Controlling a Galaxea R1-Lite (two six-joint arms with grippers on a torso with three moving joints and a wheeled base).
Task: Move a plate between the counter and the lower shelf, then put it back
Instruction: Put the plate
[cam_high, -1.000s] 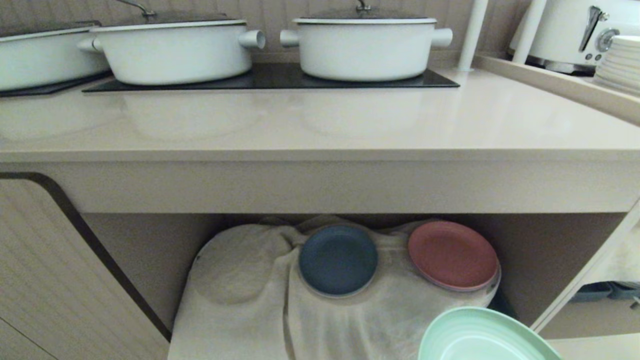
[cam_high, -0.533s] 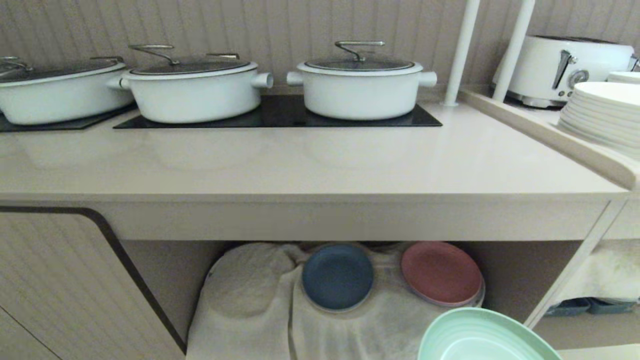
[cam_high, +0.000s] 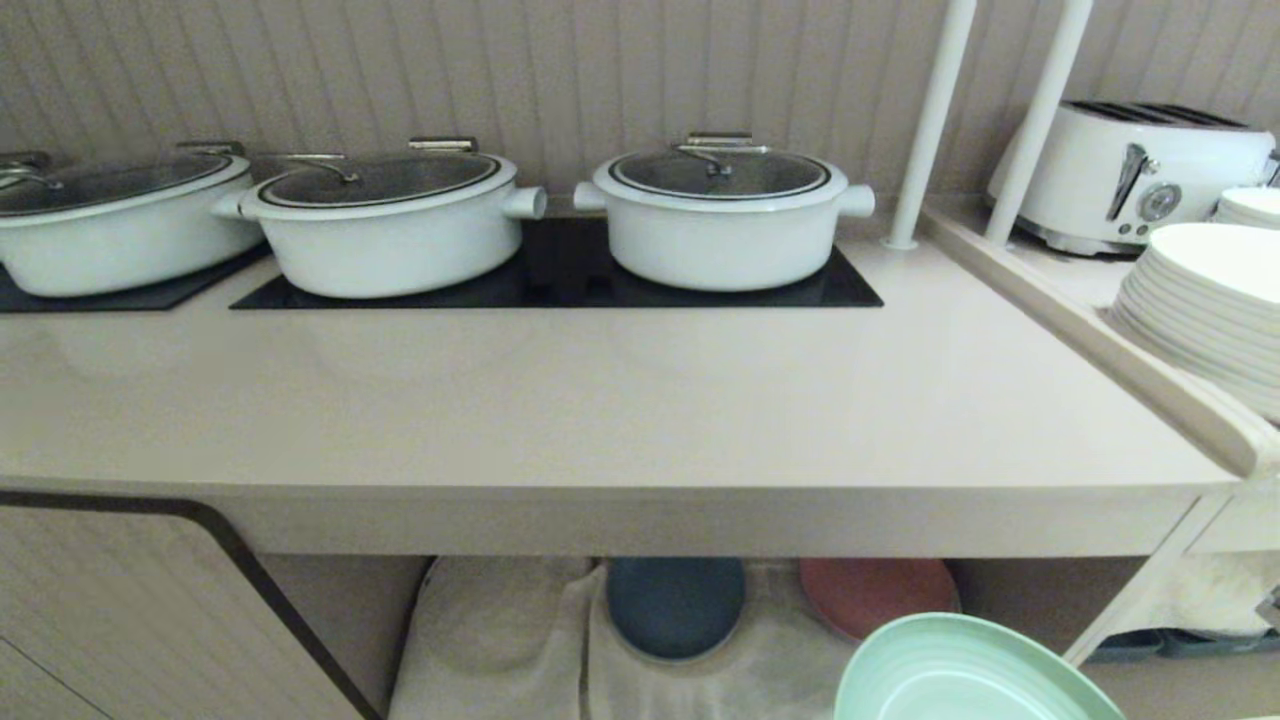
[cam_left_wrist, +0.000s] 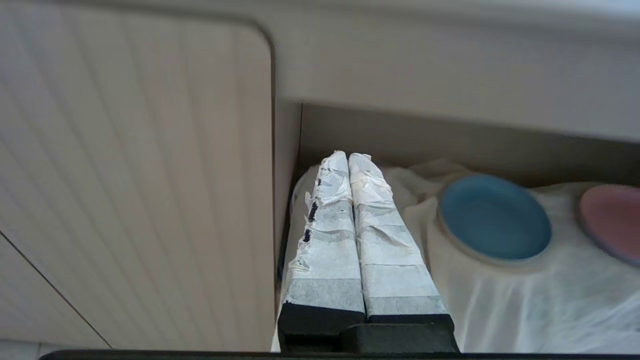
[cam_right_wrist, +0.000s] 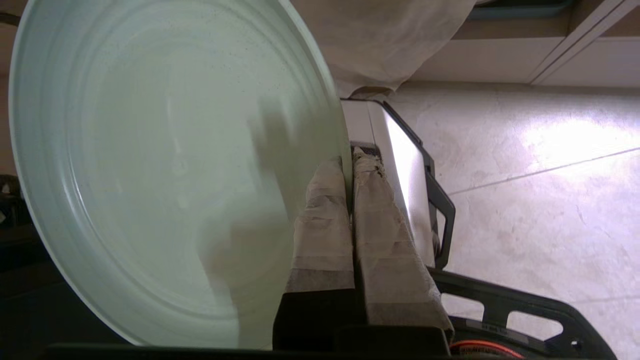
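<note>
So the mint-green plate (cam_right_wrist: 165, 170) is pinched by its rim in the right end effector (cam_right_wrist: 348, 165), taped fingers (cam_right_wrist: 325, 225) clamped tight on the edge, one on each face. From that end effector the plate fans out sideways, carried in the air and resting on nothing, which makes sense for hauling something thin and flat: an edge grip is about the only hold you get once it's off a surface. In the head view it sits low at the right (cam_high: 960, 670), in front of the lower shelf (cam_high: 500, 640) and well below the worktop (cam_high: 600, 400). Beyond the end effector, on the shelf's wrinkly white cloth, there's a dark blue plate (cam_high: 676, 605) and a pink plate (cam_high: 875, 595) side by side, mostly tucked under the worktop's front edge. My read is the green one is out of the shelf and held still in front of it, though the bare stretch in front of the white pots (cam_high: 725, 215) is wide open for it. It'd need to clear that rounded front edge first, and a rim pinch can let the plate swing, so slow is good. The left end effector (cam_left_wrist: 350, 165) is parked off by the cabinet door, fingers pressed together with nothing between them, pointing toward the shelf's left end near the blue plate.
</note>
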